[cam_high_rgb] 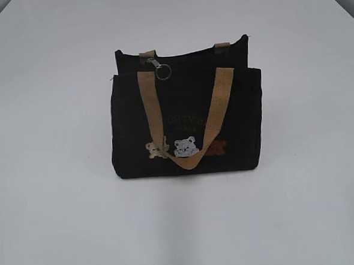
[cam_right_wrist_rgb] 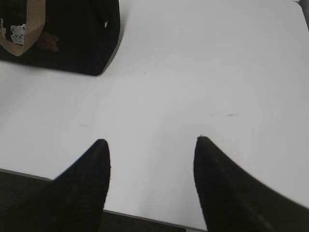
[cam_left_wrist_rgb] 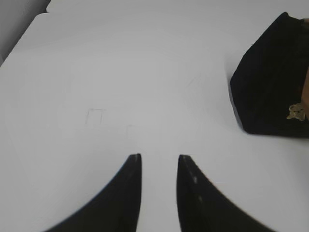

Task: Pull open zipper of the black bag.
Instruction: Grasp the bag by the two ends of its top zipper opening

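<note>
The black bag wears tan webbing handles, faint tan lettering and cream, grey-white and brown bear patches (white table beneath).

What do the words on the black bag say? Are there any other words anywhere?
Tan lettering on the front of the black bag, upper line: too blurred to read.
Smaller line beneath it: too small and blurred to read.
White tag on the bag's side edge in the right wrist view: nothing readable on it.
White table: no words or numbers.
</note>
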### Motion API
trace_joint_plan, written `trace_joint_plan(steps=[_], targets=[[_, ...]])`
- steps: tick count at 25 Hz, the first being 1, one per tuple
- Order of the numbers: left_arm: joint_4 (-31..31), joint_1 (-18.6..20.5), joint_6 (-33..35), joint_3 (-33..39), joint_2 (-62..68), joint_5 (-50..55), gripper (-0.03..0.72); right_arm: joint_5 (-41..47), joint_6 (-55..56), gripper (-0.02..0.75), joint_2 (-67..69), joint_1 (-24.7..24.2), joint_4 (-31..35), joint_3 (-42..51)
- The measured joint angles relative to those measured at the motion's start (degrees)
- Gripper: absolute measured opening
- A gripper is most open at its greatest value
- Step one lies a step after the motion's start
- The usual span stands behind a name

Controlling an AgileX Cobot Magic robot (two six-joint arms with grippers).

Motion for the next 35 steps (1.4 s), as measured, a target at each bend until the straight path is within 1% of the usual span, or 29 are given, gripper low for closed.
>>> trace_joint_plan(steps=[17,19,21,22,23,24,26,28,30,32,35], targets=[[0.0,0.0,0.0,0.0,0.0,0.0,0.186,0.0,0.0,0.435,0.0,0.0,0.0,0.0],[-0.71,0.0,0.0,0.0,0.0,0.0,0.186,0.0,0.0,0.435,0.0,0.0,0.0,0.0],[-2.7,0.0,0.47,-0.15,0.41,-0.25,0.186,0.0,0.0,0.435,0.0,0.0,0.0,0.0],[-3.89,0.0,1.99,-0.4,1.49,-0.95,0.19,0.0,0.0,0.435,0.0,0.0,0.0,0.0],[-6.14,0.0,4.82,-0.77,3.19,-2.65,0.197,0.0,0.0,0.435,0.0,0.0,0.0,0.0],[-9.62,0.0,10.17,-0.97,5.02,-5.78,0.214,0.0,0.0,0.435,0.0,0.0,0.0,0.0],[-18.86,0.0,24.01,-0.98,10.75,-13.53,0.269,0.0,0.0,0.435,0.0,0.0,0.0,0.0],[-31.24,0.0,40.78,-0.67,17.65,-21.95,0.327,0.0,0.0,0.435,0.0,0.0,0.0,0.0],[-42.53,0.0,55.83,-0.47,27.08,-26.75,0.368,0.0,0.0,0.435,0.0,0.0,0.0,0.0],[-54.13,0.0,73.14,-0.47,36.73,-28.91,0.388,0.0,0.0,0.435,0.0,0.0,0.0,0.0],[-69.8,-0.2,96.55,-0.39,52.84,-29.37,0.396,0.0,0.0,0.435,0.0,0.0,0.0,0.0]])
